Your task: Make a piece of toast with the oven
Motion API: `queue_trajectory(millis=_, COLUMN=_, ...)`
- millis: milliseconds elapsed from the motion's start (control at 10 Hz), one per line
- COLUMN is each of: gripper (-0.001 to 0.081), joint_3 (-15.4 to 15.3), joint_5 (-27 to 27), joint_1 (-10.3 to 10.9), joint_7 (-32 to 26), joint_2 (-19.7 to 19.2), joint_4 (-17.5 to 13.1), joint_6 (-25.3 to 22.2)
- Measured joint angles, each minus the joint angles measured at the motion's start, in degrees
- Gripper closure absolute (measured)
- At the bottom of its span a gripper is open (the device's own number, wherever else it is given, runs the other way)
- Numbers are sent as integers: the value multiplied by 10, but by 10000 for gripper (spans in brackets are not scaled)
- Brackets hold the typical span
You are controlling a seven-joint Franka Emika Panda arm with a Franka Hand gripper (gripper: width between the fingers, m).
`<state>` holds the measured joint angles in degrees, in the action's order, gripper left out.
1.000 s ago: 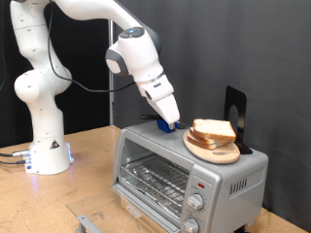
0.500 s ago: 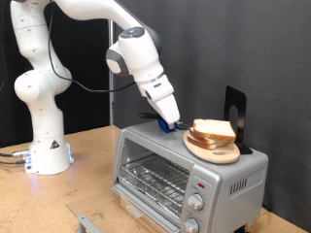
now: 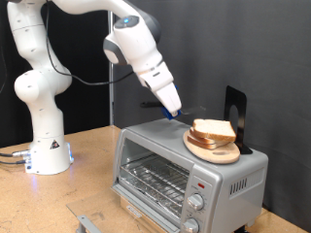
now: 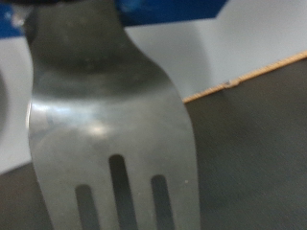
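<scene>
My hand (image 3: 175, 111) hangs in the air just above the top of the oven (image 3: 185, 165), at the end of the white arm (image 3: 141, 53) that slants down from the exterior view's upper left. It is clamped on a slotted metal spatula (image 4: 110, 125): the wrist view is nearly filled by the spatula's broad grey neck and slotted blade, with the blue finger pads at its root. In the exterior view the spatula shows only as a thin dark sliver at the fingertips, pointing toward the bread.

The bread lies on a round wooden plate (image 3: 212, 148) on the oven's roof, toward the exterior view's right, just beside my hand but apart from it. It looks like pale bread stacked there; I cannot tell how many slices. A black stand (image 3: 234, 115) rises behind the plate.

The oven sits on the wooden worktop (image 3: 92, 184), its glass door open, wire rack visible inside, two knobs (image 3: 194, 216) and a red light (image 3: 199, 183) on its front panel.
</scene>
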<state>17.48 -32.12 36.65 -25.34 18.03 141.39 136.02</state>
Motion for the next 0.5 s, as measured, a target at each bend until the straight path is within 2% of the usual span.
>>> queue_trajectory(millis=100, gripper=481, joint_3=8, joint_5=0, joint_1=-2, joint_7=-5, joint_2=13, joint_4=-4, joint_6=-27)
queue_trajectory(millis=300, gripper=481, joint_3=7, joint_5=-6, joint_1=-2, joint_7=-1, joint_2=12, joint_4=1, joint_6=-14)
queue_trajectory(millis=500, gripper=481, joint_3=14, joint_5=-56, joint_1=-3, joint_7=3, joint_2=26, joint_4=11, joint_6=21)
